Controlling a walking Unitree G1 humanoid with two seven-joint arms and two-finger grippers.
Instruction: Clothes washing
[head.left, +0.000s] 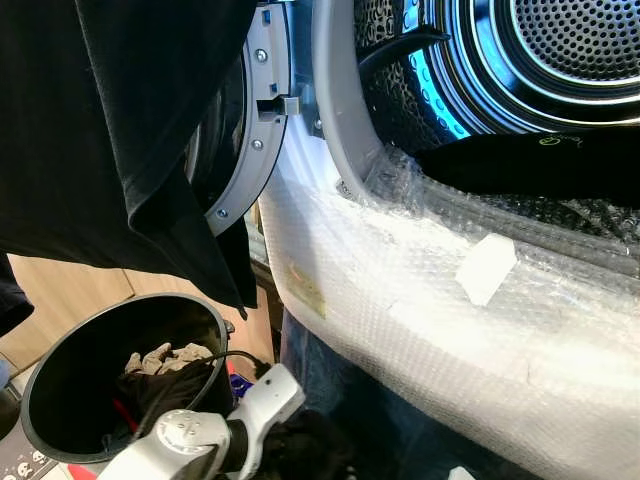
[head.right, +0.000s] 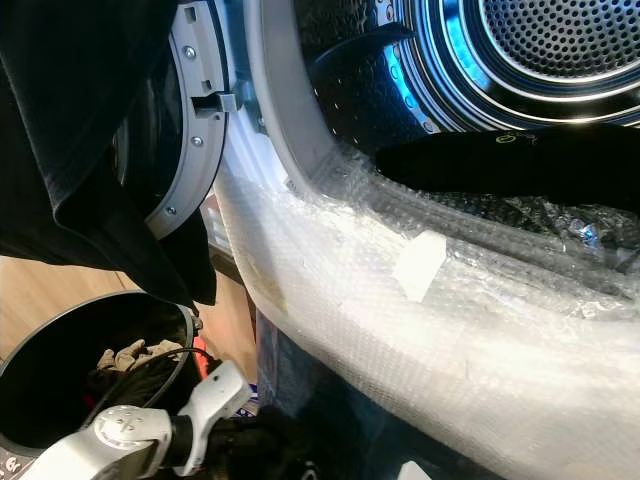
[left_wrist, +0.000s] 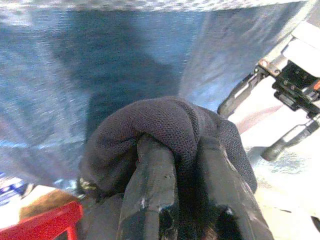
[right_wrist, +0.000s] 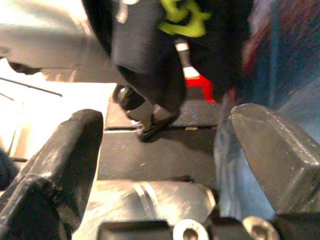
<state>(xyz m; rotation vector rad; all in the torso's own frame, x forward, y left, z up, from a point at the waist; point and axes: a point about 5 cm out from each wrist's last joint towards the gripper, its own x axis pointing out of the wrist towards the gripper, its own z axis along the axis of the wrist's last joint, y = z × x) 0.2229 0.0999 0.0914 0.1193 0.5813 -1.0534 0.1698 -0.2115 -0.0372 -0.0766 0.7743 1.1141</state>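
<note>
Down below the washer drum (head.left: 560, 50), the left gripper (left_wrist: 185, 200) has its jaws clenched on a dark cloth (left_wrist: 165, 125), nearer the opening than the released right gripper (right_wrist: 165, 165).

Black garment (head.left: 130, 130), blue-lit steel drum (head.left: 560, 60), seemingly white bubble wrap (head.left: 450, 310).

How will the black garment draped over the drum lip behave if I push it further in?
The black garment probably goes floppy: it sags flat along the drum opening. It will likely bunch rather than slide as one piece, as the cloth does in the left gripper. The bubble wrap under it looks soft, so it may drag.
</note>
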